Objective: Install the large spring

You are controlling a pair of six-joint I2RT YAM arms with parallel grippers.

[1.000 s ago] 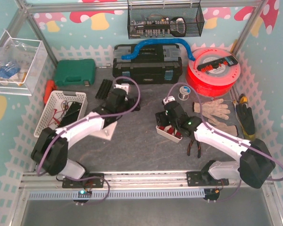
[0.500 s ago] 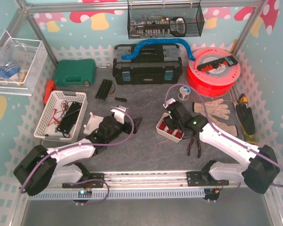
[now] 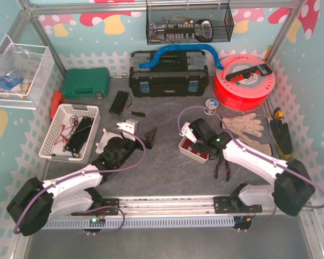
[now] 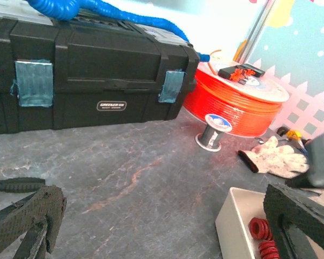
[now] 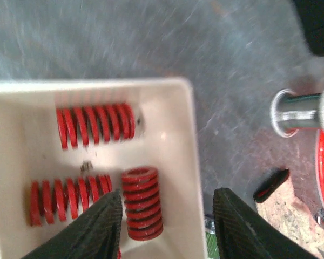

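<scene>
Your right hand (image 5: pixel 168 194) is closing above the white tray (image 5: pixel 190 162); the nearest red spring (image 5: pixel 143 202) lies between its fingers (image 5: pixel 97 226), toward 9 o'clock, long axis 12-to-6.

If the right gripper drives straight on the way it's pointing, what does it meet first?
Most likely the short red spring in the white tray, which lies between the right gripper's closing fingers. Depth is unclear; the tray wall sits between them and might touch first.
</scene>
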